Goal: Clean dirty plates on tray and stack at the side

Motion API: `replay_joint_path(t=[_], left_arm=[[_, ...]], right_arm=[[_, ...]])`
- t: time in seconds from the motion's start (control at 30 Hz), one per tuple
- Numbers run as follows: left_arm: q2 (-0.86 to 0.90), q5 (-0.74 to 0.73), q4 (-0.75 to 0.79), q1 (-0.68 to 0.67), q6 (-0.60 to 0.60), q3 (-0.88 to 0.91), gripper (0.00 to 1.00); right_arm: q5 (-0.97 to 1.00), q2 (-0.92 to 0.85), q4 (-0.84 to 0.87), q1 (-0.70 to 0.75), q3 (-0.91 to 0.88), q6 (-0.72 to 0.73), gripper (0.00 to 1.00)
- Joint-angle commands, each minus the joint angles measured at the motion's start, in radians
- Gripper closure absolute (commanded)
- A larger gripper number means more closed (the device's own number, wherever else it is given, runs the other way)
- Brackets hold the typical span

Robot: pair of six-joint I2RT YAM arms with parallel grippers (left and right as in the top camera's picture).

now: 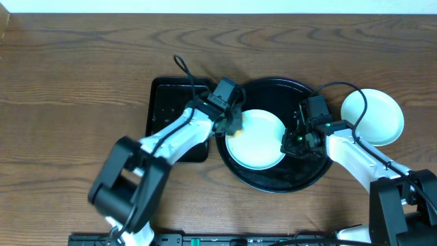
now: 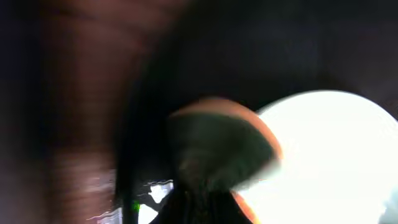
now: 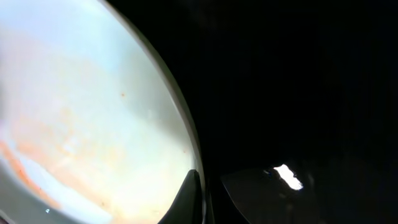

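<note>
Overhead: pale plate (image 1: 259, 140) lies on tray (image 1: 273, 179), left of centre. Left fingers (image 1: 231, 120) pinch yellow sponge (image 1: 236, 130) at plate's left rim. Right fingers (image 1: 293, 141) at plate's right rim, closed. Second plate (image 1: 372, 116) on table (image 1: 82, 68), right of tray.

Left wrist: heavy blur; dark sponge (image 2: 217, 146) beside bright plate (image 2: 336, 162).

Right wrist: orange smears on plate (image 3: 81, 99); one dark fingertip (image 3: 188, 196) over its rim; black tray (image 3: 298, 74) beyond.

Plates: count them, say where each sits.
2: one pale blue-green round plate on the large round black tray; one pale round plate on the table alongside. Another may lie beneath.
</note>
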State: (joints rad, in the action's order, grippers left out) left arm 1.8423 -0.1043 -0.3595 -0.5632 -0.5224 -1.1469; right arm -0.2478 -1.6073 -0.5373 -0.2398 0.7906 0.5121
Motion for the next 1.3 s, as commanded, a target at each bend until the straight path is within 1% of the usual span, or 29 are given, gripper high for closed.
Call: replay_joint_path(t=[0.0,0.13,0.27,0.37,0.47,0.6,0.7,0.77,0.87,1.1,1.27], left_arm=[[-0.121,0.245,-0.053,0.046,0.036,0.002,0.92],[-0.205,0.154,-0.09,0.046,0.036,0.002,0.92],[-0.229,0.088,-0.111,0.046,0.036,0.002,0.92],[-0.228,0.116,-0.14,0.052,0.037,0.008,0.92],[-0.228,0.183,-0.173,0.065,0.041,0.013,0.92],[-0.228,0.192,-0.201,0.078,0.053,0.013,0.92],[-0.228,0.195,-0.205,0.078,0.058,0.013,0.92],[-0.228,0.195,-0.205,0.078,0.059,0.013,0.92],[-0.228,0.196,-0.206,0.078,0.059,0.013,0.92],[-0.228,0.229,-0.205,0.085,0.059,0.013,0.92],[-0.228,0.229,-0.205,0.102,0.058,0.013,0.92]], right_arm=[[0.064,-0.003,-0.022,0.003,-0.009,-0.005,0.99],[0.064,-0.003,-0.022,0.003,-0.009,-0.005,0.99],[0.064,-0.003,-0.018,0.003,-0.009,-0.005,0.99],[0.065,-0.003,-0.001,0.003,-0.009,-0.005,0.99],[0.072,-0.003,0.031,0.003,-0.009,-0.013,0.99],[0.111,-0.003,0.09,0.003,-0.009,-0.028,0.99],[0.121,-0.003,0.172,0.003,-0.006,-0.121,0.99],[0.146,0.011,0.188,0.003,0.014,-0.175,0.99],[0.183,0.06,0.156,0.003,0.058,-0.233,0.99],[0.348,0.221,-0.04,0.002,0.147,-0.331,0.99],[0.471,0.32,-0.185,0.002,0.149,-0.335,0.99]])
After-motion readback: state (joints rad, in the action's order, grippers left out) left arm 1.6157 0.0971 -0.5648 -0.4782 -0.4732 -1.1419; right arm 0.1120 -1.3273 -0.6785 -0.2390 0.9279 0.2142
